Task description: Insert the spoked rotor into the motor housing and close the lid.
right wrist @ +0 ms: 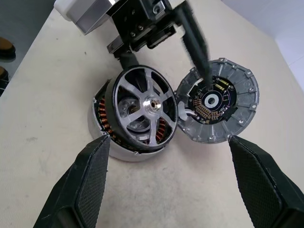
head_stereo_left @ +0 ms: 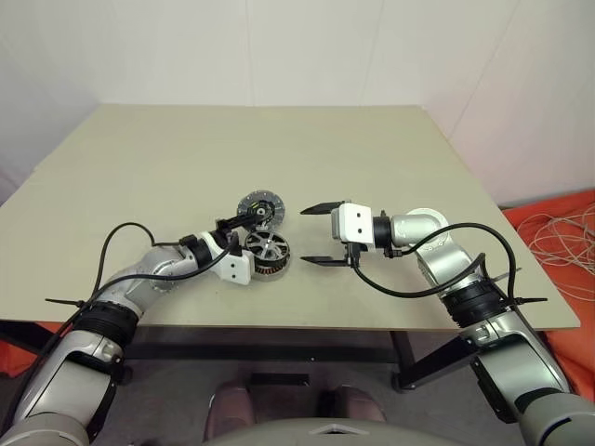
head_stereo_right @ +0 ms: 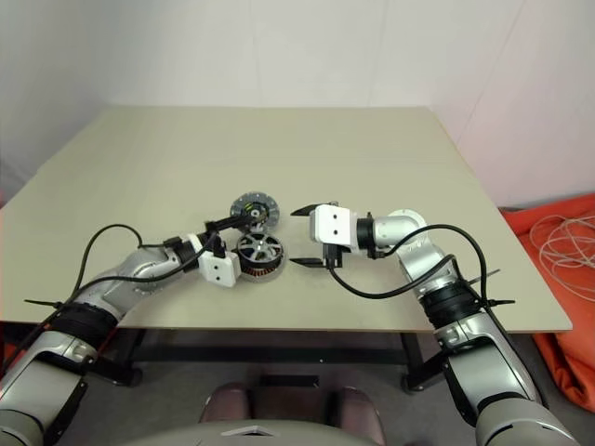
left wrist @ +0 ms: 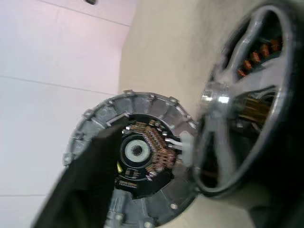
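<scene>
The left gripper [right wrist: 161, 42] is standing wide open at the spoked rotor [right wrist: 145, 109], which is sitting tilted on the motor housing [right wrist: 102, 130]. The lid [right wrist: 218, 102] is lying just beside it, farther in. The right gripper [head_stereo_left: 321, 234] is gaping empty to the right, bare table [head_stereo_left: 279, 149] stretching beyond.

Silver arm links, black joint bands, white wrist blocks, black fingers on left gripper [head_stereo_left: 244, 234] and right gripper [head_stereo_left: 318, 234], looping black cables, cable ties.

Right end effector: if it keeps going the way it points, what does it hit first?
Most likely the spoked rotor sitting tilted on the motor housing; the open right end effector faces it across bare table.
</scene>
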Motion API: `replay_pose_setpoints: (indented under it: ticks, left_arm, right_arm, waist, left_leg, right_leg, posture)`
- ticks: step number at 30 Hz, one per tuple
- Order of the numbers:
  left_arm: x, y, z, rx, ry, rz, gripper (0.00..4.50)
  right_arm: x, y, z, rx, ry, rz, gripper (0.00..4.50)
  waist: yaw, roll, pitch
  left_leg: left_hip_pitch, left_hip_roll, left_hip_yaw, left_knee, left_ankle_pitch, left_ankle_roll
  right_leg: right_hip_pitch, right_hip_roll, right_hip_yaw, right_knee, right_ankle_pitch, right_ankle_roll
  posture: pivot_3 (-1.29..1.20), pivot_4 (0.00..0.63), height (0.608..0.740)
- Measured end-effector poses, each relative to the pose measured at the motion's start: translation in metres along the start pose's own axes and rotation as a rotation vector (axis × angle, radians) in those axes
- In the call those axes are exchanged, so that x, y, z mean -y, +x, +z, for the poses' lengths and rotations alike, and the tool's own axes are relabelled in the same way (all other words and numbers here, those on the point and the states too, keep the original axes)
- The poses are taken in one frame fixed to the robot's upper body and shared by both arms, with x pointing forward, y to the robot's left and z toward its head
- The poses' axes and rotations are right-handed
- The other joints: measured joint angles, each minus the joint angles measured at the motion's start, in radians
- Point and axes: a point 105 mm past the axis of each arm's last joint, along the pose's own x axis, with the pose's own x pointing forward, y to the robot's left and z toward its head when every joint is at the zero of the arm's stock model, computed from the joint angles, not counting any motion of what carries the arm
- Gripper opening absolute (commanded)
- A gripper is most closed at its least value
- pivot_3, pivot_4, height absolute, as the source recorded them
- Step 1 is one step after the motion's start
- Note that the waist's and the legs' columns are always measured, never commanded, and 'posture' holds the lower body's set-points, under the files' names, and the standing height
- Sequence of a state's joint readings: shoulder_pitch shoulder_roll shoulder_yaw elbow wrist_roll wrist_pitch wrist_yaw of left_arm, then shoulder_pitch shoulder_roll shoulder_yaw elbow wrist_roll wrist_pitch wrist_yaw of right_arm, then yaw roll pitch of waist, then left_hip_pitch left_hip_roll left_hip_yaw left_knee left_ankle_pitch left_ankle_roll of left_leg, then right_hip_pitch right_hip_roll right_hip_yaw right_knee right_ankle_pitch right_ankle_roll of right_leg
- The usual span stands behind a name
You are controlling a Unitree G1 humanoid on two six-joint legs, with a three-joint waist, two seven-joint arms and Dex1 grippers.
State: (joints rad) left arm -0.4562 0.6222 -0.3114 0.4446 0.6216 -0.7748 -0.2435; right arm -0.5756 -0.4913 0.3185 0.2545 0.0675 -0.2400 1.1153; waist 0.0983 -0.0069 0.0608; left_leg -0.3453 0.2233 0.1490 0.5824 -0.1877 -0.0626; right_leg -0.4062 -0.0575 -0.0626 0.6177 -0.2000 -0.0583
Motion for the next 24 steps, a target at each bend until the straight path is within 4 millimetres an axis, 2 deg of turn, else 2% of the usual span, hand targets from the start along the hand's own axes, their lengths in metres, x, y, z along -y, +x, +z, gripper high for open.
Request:
replay_pose_setpoints:
  ticks: [9,18,24]
  left_arm:
    - [-0.005,-0.004,0.005,0.008,0.020,-0.018,4.47]
    - [-0.009,-0.030,-0.011,-0.037,-0.007,-0.122,4.47]
    - [-0.014,-0.036,-0.013,-0.041,-0.030,-0.133,4.47]
  right_arm:
    - [-0.001,0.001,0.003,0.009,-0.001,0.002,4.50]
    - [-0.002,0.002,0.003,0.015,0.000,0.015,4.50]
    - [-0.002,0.003,0.004,0.018,0.001,0.018,4.50]
  waist:
    - [-0.002,0.000,0.000]
    - [-0.001,0.000,0.000]
    - [-0.001,0.000,0.000]
  left_leg:
    - [-0.001,0.000,0.000,0.000,0.000,0.000]
    - [0.001,0.000,0.000,0.000,0.000,0.000]
    - [0.001,0.000,0.000,0.000,0.000,0.000]
  right_leg:
    - [-0.001,0.000,0.000,0.000,0.000,0.000]
    - [-0.001,0.000,0.000,0.001,0.000,0.000]
    - [-0.001,0.000,0.000,0.001,0.000,0.000]
  posture:
    - [0.00,0.000,0.740]
    - [0.00,0.000,0.740]
    - [0.00,0.000,0.740]
